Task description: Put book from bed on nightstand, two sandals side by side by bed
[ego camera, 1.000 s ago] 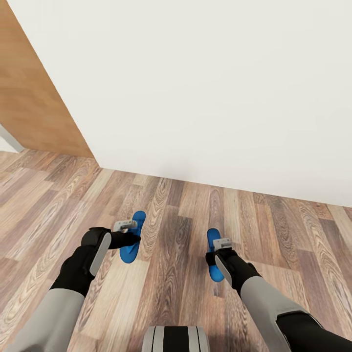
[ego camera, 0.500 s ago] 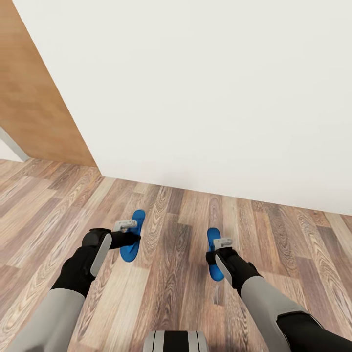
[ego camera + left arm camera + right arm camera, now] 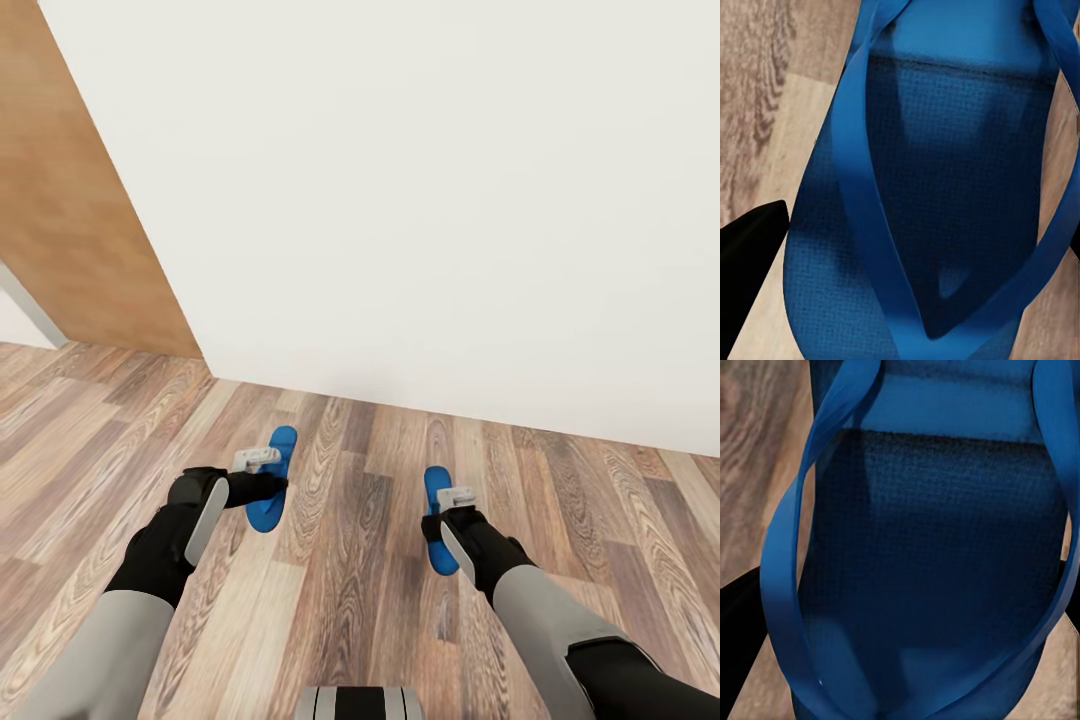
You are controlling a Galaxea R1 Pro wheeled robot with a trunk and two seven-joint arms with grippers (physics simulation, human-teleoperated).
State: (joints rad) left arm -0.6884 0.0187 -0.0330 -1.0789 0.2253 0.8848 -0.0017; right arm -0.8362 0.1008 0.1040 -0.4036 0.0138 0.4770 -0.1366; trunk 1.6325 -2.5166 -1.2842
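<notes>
I am gripping one sandal (image 3: 272, 480) in my left gripper (image 3: 262, 476) and the other sandal (image 3: 437, 520) in my right gripper (image 3: 452, 512), both above the floor (image 3: 350, 560).

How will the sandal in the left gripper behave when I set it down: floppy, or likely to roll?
The sandal at the left gripper is thin and flat, so it probably lies still rather than rolling. Its narrow straps look flexible, so a hold on them may let the sole swing. It looks light for its size, likely easy to nudge across the wood floor.
</notes>
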